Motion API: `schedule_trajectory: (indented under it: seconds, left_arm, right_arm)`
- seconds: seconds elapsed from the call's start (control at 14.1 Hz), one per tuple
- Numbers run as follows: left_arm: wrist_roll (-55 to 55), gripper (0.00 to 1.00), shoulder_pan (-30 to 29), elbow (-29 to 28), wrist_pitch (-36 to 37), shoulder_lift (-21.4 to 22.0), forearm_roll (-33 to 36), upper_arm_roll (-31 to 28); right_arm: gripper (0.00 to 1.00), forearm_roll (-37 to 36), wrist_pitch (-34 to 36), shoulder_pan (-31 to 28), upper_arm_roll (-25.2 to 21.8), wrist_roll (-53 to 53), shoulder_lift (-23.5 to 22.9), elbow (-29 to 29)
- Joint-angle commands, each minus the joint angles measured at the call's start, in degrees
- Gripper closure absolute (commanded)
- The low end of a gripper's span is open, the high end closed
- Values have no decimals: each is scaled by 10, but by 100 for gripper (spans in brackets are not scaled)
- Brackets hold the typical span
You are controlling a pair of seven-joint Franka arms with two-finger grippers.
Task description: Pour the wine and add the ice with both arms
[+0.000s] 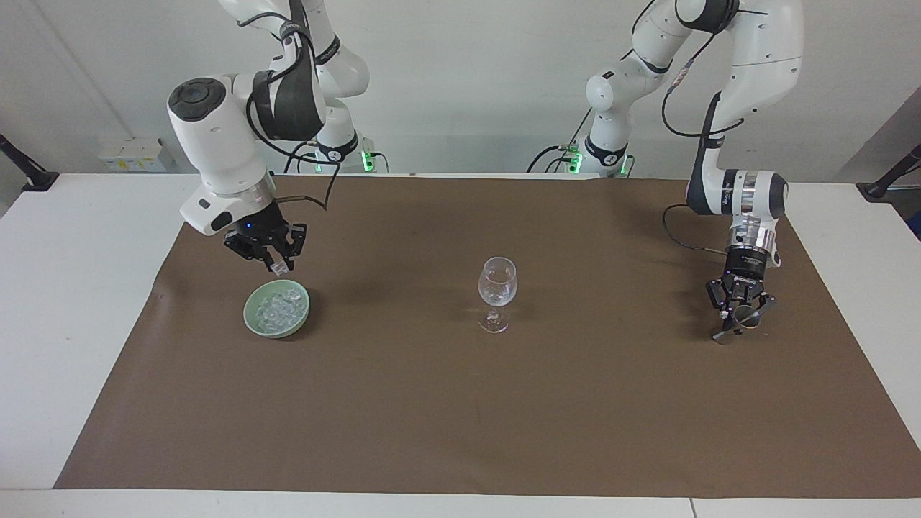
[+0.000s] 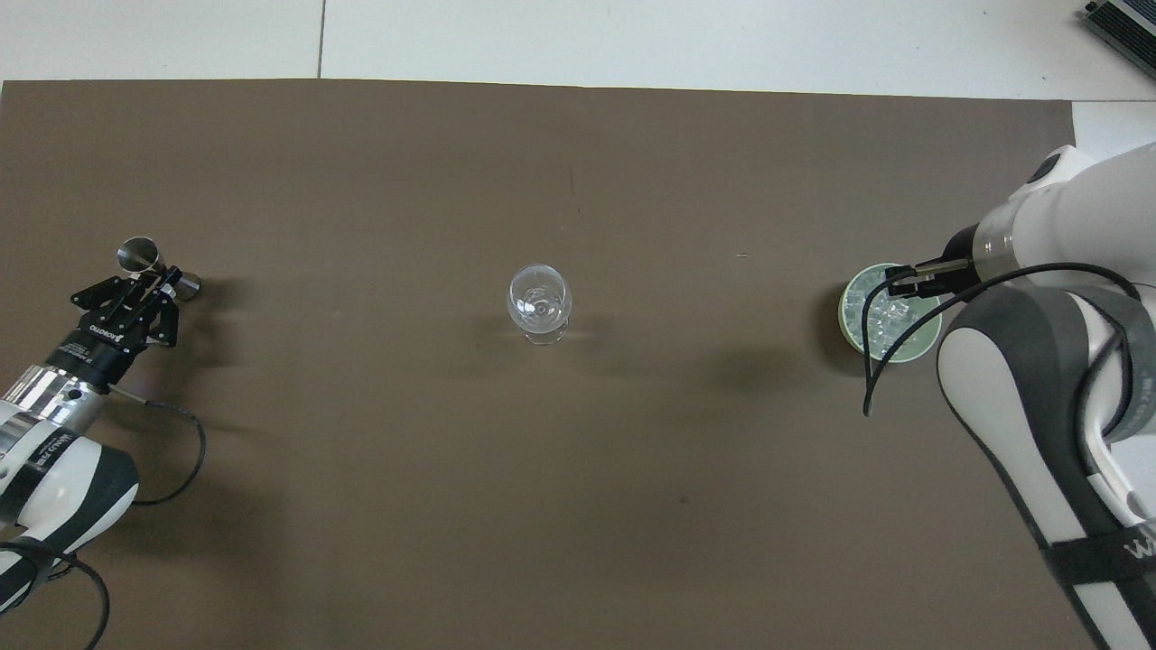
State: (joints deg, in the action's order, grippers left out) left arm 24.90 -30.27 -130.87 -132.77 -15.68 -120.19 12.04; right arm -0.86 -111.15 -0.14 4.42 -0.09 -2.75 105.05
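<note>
Bench (image 1: pixel 72 324): white. Mat (image 1: pixel 460 417): plain brown. Bowl (image 1: pixel 253 316): pale green. Ice (image 1: pixel 279 308): clear, whitish. Stemmed glass (image 1: pixel 497 284): clear. Arms (image 1: pixel 216 151): white, black claws, silver wrist rings.
</note>
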Motion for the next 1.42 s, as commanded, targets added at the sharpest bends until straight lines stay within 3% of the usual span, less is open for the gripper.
schedule_trajectory:
  seconds: [0.0,0.71,1.35]
  left_arm:
    - [11,88,-1,9,4,-7,11,0]
    - [11,73,-2,9,4,-7,13,0]
    - [12,56,-4,11,4,-7,21,-1]
  right_arm:
    - [100,8,20,-7,20,35,11,-13]
    - [100,9,0,-9,106,199,20,-30]
    - [100,39,-130,-3,188,343,0,-26]
